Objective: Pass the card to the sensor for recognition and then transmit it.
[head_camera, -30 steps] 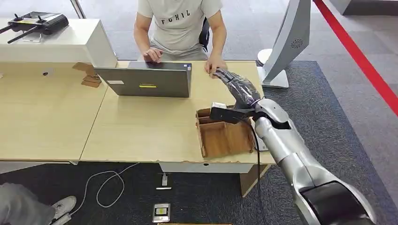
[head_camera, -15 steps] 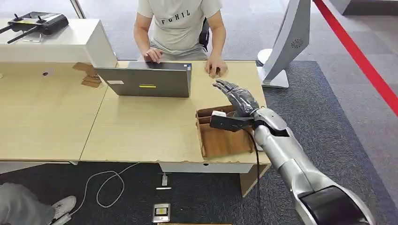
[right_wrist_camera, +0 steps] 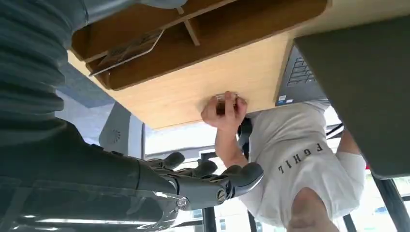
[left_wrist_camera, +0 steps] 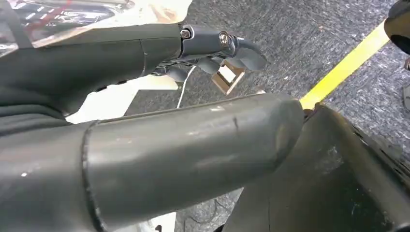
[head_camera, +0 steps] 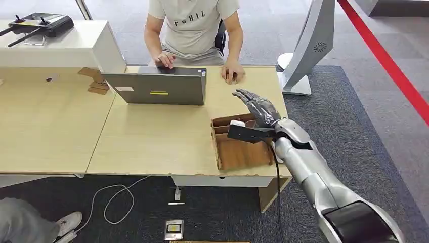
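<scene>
While the right hand (head_camera: 255, 106) hovers empty, fingers spread, over the tray (head_camera: 243, 152), the card (right_wrist_camera: 226, 102) under the person's hand (head_camera: 232, 72) looks thin, stiff, light; pinch its edge.

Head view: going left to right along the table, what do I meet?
Remote controller on the white box → laptop → person's hand → right hand above the wooden tray → grey stand on the floor.
</scene>
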Available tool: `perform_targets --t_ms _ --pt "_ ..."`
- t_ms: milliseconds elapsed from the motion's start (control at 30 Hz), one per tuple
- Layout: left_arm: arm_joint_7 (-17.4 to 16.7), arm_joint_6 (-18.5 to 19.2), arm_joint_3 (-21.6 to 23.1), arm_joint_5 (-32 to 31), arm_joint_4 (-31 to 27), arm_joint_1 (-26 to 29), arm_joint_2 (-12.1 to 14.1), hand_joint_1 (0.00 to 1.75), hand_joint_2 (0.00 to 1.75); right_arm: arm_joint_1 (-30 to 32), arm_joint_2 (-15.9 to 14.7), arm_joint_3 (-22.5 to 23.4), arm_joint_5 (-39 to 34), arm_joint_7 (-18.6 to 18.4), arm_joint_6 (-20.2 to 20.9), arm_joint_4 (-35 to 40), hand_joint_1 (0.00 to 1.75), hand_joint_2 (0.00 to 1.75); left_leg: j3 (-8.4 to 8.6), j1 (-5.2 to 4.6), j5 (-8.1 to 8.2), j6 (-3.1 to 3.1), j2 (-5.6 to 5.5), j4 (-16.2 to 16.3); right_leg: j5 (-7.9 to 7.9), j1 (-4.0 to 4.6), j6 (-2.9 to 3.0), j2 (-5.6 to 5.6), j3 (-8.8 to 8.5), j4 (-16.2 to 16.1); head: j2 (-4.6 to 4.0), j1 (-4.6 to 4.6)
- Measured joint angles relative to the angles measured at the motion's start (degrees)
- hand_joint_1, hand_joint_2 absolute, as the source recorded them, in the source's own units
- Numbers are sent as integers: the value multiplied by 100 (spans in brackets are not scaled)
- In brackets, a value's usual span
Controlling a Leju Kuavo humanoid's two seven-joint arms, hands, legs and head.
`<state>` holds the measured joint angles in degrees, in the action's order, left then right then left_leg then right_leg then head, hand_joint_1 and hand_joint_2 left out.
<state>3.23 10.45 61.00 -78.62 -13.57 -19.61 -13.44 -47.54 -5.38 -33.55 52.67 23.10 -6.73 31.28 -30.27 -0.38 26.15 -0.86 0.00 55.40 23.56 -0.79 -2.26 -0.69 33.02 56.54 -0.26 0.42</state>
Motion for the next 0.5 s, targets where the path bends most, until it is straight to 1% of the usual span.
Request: perform_targets --t_ms 167,500 --pt "-7 -26 0 -42 0 1 0 0 0 0 -33 -15 -31 -11 -92 -59 0 175 0 0 0 0 0 0 0 0 0 0 0 0 0 0" --pt "-7 -33 0 -48 0 1 0 0 0 31 -46 -46 -83 -11 -138 -173 0 175 0 0 0 0 0 0 0 0 0 0 0 0 0 0"
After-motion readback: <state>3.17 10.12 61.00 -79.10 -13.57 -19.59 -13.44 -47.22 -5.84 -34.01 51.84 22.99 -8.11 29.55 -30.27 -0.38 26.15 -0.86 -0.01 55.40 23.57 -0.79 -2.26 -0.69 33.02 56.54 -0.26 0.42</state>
